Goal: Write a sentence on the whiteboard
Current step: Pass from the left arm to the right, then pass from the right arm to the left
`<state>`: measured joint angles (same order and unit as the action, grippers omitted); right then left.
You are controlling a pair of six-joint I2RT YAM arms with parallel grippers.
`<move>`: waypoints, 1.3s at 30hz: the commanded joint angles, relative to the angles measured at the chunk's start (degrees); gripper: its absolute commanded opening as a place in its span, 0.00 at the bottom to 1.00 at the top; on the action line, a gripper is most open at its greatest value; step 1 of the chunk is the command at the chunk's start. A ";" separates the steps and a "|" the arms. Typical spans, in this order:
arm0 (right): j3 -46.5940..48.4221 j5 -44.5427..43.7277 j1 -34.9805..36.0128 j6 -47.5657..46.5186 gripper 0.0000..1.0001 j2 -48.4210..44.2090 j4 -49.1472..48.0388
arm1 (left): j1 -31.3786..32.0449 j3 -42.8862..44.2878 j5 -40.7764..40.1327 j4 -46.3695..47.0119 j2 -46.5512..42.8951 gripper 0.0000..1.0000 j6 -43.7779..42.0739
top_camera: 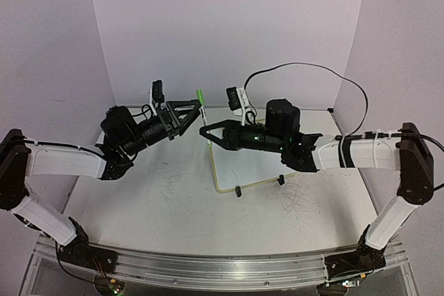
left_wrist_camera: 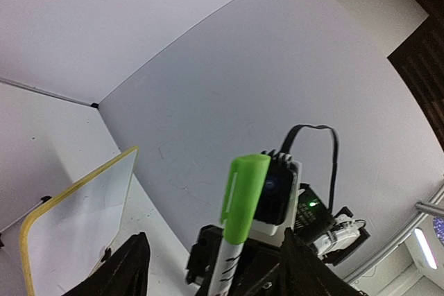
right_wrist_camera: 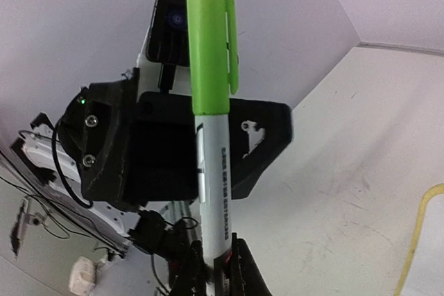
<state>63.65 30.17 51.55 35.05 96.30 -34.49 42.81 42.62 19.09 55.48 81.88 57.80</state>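
Note:
A marker with a white body (top_camera: 202, 117) and a green cap (top_camera: 200, 95) stands upright in the air above the table. My right gripper (top_camera: 206, 132) is shut on its lower body, as the right wrist view (right_wrist_camera: 216, 263) shows, with the cap (right_wrist_camera: 211, 46) on top. My left gripper (top_camera: 193, 114) is open, its jaws wide apart on either side of the marker below the cap (left_wrist_camera: 244, 195), not touching it. The whiteboard (top_camera: 223, 171) lies under my right arm, partly hidden. The part of it in the left wrist view (left_wrist_camera: 76, 223) is blank; no sentence shows.
The white tabletop (top_camera: 159, 199) carries faint grey scuff marks. White walls close in the back and sides. A black cable (top_camera: 326, 74) loops above my right arm. The board's black wire stand feet (top_camera: 237, 191) sit at its near edge.

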 commanded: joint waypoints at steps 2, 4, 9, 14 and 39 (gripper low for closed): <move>2.02 -9.69 0.38 -25.14 0.00 -9.51 27.50 | -1.23 1.33 3.01 -16.78 -6.21 0.77 -10.60; 2.15 -11.01 0.39 -31.55 0.00 -11.19 35.00 | -1.40 2.25 6.05 -20.01 -6.91 0.81 -13.02; 3.11 -10.29 0.37 -39.75 0.00 -12.39 45.96 | -1.61 7.25 20.42 -22.67 -2.44 0.82 -13.42; 3.29 -8.12 0.43 -41.72 0.00 -12.90 48.45 | -1.45 8.15 26.23 -22.85 -1.64 0.81 -15.09; 5.09 -6.91 0.57 -43.57 0.00 -11.20 50.75 | -1.33 11.29 25.38 -29.52 3.45 0.29 -15.96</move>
<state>66.14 22.98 51.81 -7.53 84.86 16.28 41.45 51.46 44.85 25.55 85.60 43.27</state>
